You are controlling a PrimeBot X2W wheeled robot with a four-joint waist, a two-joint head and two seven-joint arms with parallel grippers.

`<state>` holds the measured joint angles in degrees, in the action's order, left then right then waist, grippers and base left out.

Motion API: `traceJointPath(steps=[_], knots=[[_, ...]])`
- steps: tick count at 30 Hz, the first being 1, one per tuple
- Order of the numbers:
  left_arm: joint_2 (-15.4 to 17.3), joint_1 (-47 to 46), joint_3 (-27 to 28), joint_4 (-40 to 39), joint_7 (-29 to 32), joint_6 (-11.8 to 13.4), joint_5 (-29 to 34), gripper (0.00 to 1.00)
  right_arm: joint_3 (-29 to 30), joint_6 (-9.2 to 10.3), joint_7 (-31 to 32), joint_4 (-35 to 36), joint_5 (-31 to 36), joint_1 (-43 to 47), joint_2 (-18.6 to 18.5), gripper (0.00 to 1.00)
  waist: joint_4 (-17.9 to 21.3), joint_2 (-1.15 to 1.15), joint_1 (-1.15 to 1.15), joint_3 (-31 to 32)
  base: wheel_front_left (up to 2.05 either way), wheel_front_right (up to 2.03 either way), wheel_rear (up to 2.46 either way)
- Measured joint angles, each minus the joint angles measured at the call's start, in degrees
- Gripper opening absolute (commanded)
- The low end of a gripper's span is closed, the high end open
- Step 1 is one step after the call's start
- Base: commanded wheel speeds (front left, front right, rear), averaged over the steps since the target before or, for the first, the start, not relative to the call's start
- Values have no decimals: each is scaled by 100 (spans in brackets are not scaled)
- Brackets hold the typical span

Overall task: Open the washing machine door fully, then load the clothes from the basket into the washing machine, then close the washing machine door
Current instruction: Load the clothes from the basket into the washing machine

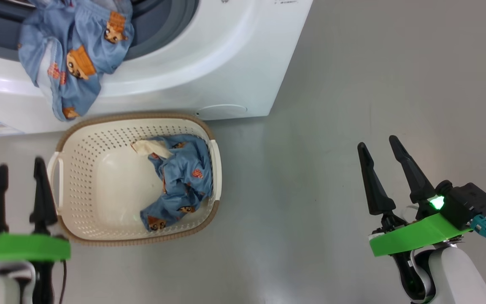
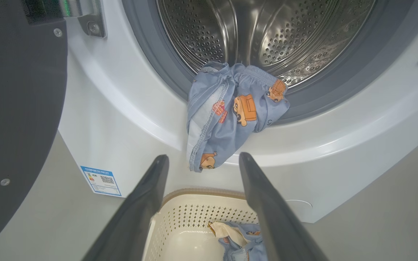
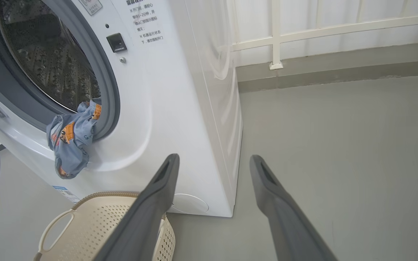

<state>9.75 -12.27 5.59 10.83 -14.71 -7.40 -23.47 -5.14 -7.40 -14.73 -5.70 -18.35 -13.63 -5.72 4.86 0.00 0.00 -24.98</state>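
One soft printed garment [image 1: 74, 55] drapes the rubber gasket [image 1: 165, 29]; perforated oval basket [image 1: 99, 141] below.

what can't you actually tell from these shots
Washing machine door: in the left wrist view it is cut by the left edge, so its window can't be seen.
Blue label: in the left wrist view the print is too small to read.
Clothes in the basket: in the head view they are bunched, so the number of pieces is unclear.
Garment over the gasket: in the head view the top edge cuts off its upper end.
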Motion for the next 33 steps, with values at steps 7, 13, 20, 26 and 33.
traceJointPath(steps=[7,13,20,26,33], knots=[[324,-1022,-369,745,1,0,-177,100,-20,0,0,40,8,-87,79,100,37,0,0,-289,0,0,0],[526,-1821,-692,1436,0,0,-361,100,-12,0,0,69,16,-252,145,100,111,0,0,-536,0,0,0],[849,-2504,-1267,2213,0,0,-623,100,-83,0,0,80,16,-398,199,100,244,0,0,-806,0,0,0],[1099,-2882,-1748,2610,0,0,-867,100,-190,0,0,85,18,-517,215,100,402,0,0,-941,0,0,0],[1347,-3303,-2049,2949,0,0,-1114,100,-339,0,0,87,23,-544,231,100,569,0,0,-1059,0,0,0]])
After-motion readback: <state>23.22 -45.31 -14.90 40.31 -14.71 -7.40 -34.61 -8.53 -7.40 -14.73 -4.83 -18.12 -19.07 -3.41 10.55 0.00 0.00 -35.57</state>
